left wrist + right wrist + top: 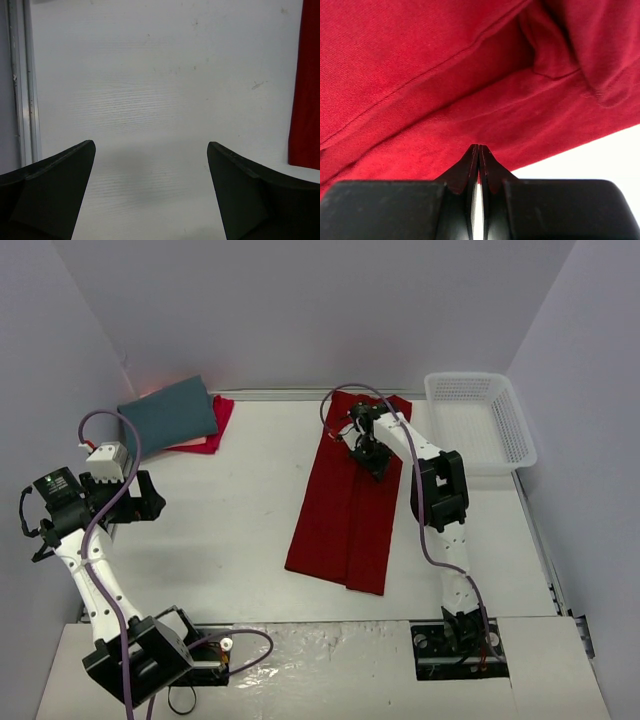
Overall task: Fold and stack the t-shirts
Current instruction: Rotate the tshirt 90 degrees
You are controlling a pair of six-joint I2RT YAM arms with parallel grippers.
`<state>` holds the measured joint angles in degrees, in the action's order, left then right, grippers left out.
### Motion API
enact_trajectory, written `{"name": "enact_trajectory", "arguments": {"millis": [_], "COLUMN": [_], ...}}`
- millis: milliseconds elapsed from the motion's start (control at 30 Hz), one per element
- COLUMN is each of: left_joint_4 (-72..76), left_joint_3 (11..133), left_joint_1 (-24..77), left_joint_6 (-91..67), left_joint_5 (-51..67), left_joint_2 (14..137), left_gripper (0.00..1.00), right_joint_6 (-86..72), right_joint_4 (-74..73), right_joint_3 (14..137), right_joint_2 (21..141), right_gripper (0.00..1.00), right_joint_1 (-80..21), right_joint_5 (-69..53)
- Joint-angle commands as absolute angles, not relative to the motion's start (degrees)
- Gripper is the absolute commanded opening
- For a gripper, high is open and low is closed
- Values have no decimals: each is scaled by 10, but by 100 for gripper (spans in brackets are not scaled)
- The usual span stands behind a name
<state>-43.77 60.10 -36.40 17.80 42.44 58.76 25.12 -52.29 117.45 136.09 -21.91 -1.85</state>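
Note:
A deep red t-shirt (pixel 345 510) lies folded into a long strip in the middle of the table. My right gripper (pixel 372 458) is down on its far part, and in the right wrist view its jaws (pixel 479 146) are shut, with no cloth between them. At the back left, a folded slate-teal t-shirt (pixel 168 415) rests on a brighter pinkish-red one (pixel 215 430). My left gripper (pixel 145 495) hovers at the left over bare table, open and empty (pixel 150 145). The red shirt's edge (pixel 305 85) shows at the right of its view.
A white mesh basket (pixel 480 420) stands at the back right, close to the right arm. A metal rail (pixel 25 85) runs along the table's left edge. Grey walls close in the back and both sides.

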Motion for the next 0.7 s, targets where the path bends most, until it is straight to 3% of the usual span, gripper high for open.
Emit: {"name": "enact_trajectory", "arguments": {"millis": [0, 667], "left_joint_4": [-446, -457], "left_joint_3": [613, 620], "left_joint_1": [-367, -367], "left_joint_6": [191, 194], "left_joint_5": [448, 457], "left_joint_2": [590, 599], "left_gripper": [94, 94], "right_joint_6": [246, 261], "right_joint_4": [-555, -559], "right_joint_3": [1204, 1302], "right_joint_2": [1361, 1501], "right_gripper": [0, 0], "right_joint_1": [-210, -199], "right_joint_5": [-2, 65]}}
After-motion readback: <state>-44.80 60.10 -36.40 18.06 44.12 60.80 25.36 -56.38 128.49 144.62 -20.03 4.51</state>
